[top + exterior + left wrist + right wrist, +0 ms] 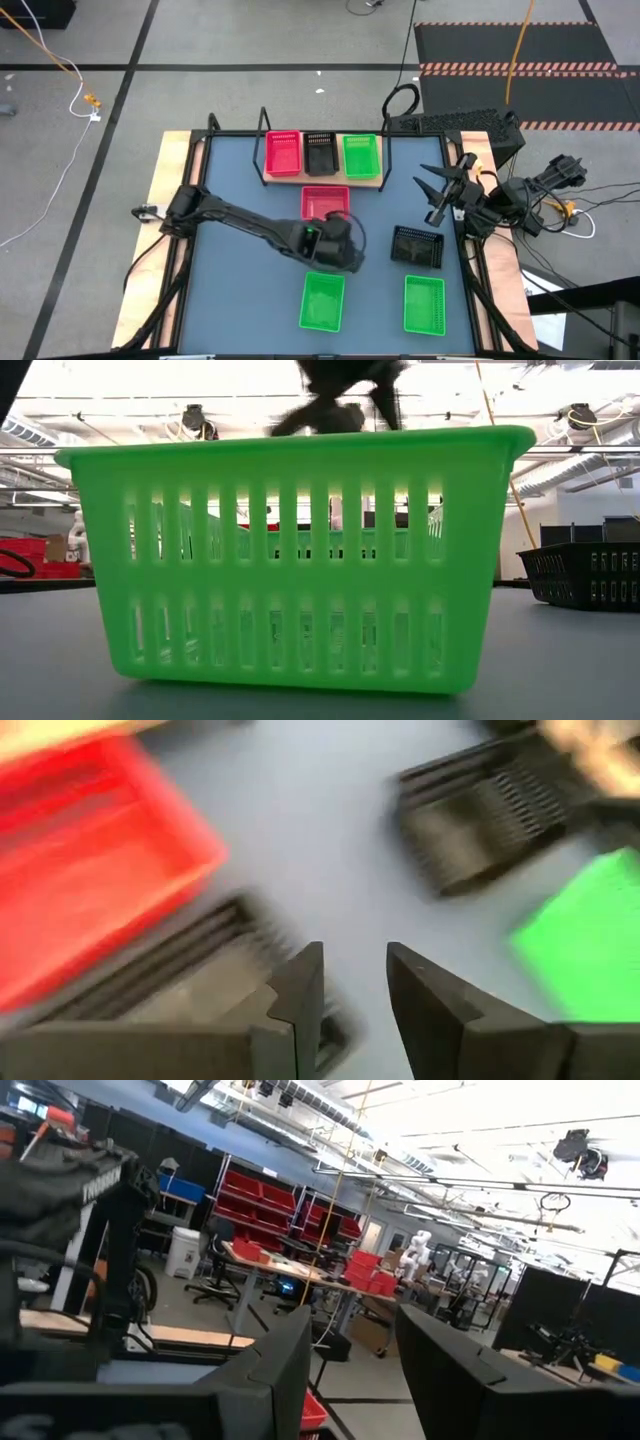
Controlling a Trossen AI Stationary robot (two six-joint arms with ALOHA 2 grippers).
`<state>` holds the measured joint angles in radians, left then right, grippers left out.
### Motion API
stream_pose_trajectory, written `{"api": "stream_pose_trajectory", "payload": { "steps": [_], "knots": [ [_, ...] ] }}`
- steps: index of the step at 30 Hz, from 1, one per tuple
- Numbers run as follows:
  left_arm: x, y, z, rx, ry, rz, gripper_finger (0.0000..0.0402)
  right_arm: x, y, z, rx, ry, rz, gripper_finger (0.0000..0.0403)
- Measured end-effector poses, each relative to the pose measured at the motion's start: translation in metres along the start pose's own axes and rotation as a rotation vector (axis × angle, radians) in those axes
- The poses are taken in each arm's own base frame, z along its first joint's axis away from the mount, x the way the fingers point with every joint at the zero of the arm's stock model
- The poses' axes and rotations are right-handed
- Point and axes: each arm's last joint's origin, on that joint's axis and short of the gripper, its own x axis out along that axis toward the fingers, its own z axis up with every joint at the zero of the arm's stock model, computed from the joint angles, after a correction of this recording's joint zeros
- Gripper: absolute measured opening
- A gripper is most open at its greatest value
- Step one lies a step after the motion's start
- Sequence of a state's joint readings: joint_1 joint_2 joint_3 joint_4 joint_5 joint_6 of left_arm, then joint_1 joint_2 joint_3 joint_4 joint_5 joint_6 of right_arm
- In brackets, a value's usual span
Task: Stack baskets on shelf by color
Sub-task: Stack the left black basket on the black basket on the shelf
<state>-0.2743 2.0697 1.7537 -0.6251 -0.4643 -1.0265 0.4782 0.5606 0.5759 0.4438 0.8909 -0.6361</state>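
Note:
The light-wood shelf [322, 180] at the table's far side carries a red [283, 155], a black [320, 153] and a green basket [360, 157] side by side. On the table stand a red basket [325, 202], a black basket [417, 246] and two green baskets [322, 300] [424, 304]. My left gripper [355, 1000] is open at mid-table, over the corner of another black basket [190, 980]; in the high view the arm hides most of that basket. My right gripper [438, 190] waits open at the table's right edge. My left gripper comes at the black basket's end wall [335, 1025] from above. One finger [300, 995] is over the basket and the other [430, 1010] is over bare table. I cannot tell through the blur whether either finger touches the wall.
The nearer green basket [290, 560] fills the low view, with the black one [590, 575] to its right. Bare blue-grey tabletop [240, 290] lies on the table's left half. Cables and a large black box sit beyond the far right corner.

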Motion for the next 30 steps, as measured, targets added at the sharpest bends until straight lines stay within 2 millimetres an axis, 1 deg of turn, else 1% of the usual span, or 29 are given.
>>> {"api": "stream_pose_trajectory", "payload": {
  "steps": [2, 5, 8, 11, 16, 23, 26, 30],
  "knots": [
    [0.018, -0.002, 0.000, -0.030, 0.031, -0.057, 0.0113, 0.000, 0.000, 0.000, 0.007, 0.000, -0.001, 0.0141],
    [0.041, 0.007, -0.007, -0.060, 0.091, -0.008, 0.0113, 0.000, 0.000, 0.000, 0.008, 0.002, -0.003, 0.0141],
    [0.054, 0.016, -0.012, -0.054, 0.121, 0.061, 0.0113, 0.000, 0.000, 0.000, 0.007, 0.003, -0.005, 0.0141],
    [0.064, 0.019, -0.016, -0.057, 0.132, 0.083, 0.0113, 0.000, -0.001, 0.000, 0.007, 0.005, -0.009, 0.0141],
    [0.063, 0.016, -0.016, -0.078, 0.124, 0.061, 0.0113, 0.000, -0.001, 0.000, -0.001, 0.014, -0.022, 0.0141],
    [0.064, 0.019, -0.017, -0.096, 0.127, 0.088, 0.0113, 0.000, -0.001, 0.000, -0.005, 0.015, -0.020, 0.0141],
    [0.067, 0.021, -0.020, -0.098, 0.141, 0.114, 0.0113, 0.000, -0.001, 0.000, -0.006, 0.016, -0.020, 0.0141],
    [0.075, 0.028, -0.030, -0.145, 0.213, 0.162, 0.0113, 0.000, -0.001, 0.000, -0.008, 0.016, -0.021, 0.0141]
  ]
}}
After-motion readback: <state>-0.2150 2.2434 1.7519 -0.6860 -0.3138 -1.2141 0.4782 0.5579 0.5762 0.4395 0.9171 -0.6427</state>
